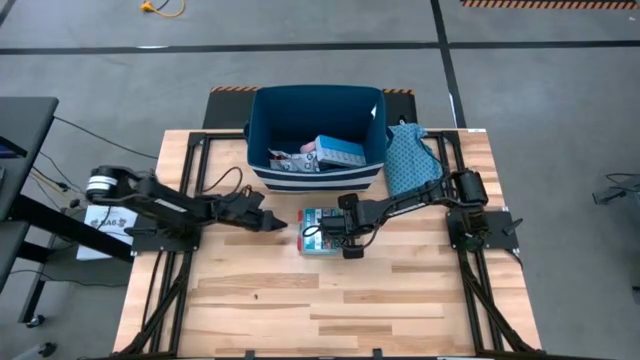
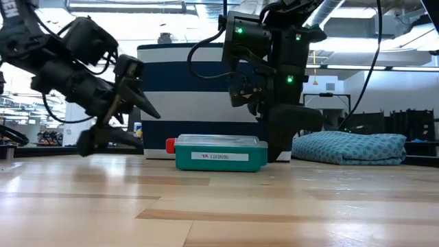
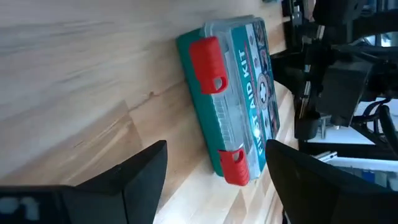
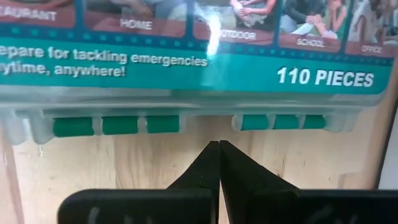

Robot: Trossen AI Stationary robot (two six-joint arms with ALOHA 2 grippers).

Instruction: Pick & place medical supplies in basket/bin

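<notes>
Now, first aid kit (image 1: 322, 231) flat on table (image 1: 330, 310), just ahead of my right gripper (image 4: 219, 163), fingers pressed together, holding nothing. Left gripper (image 3: 211, 171) spread wide, empty, facing red latches (image 3: 209, 56). I judge: open right before closing in, then bin (image 1: 268, 125).

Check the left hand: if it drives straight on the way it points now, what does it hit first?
Most likely the first aid kit. The left hand, fingers open, points at the kit's red-latched side, with bare table between them. The right hand, shut, sits at the kit's far side. Depth is unclear.
</notes>
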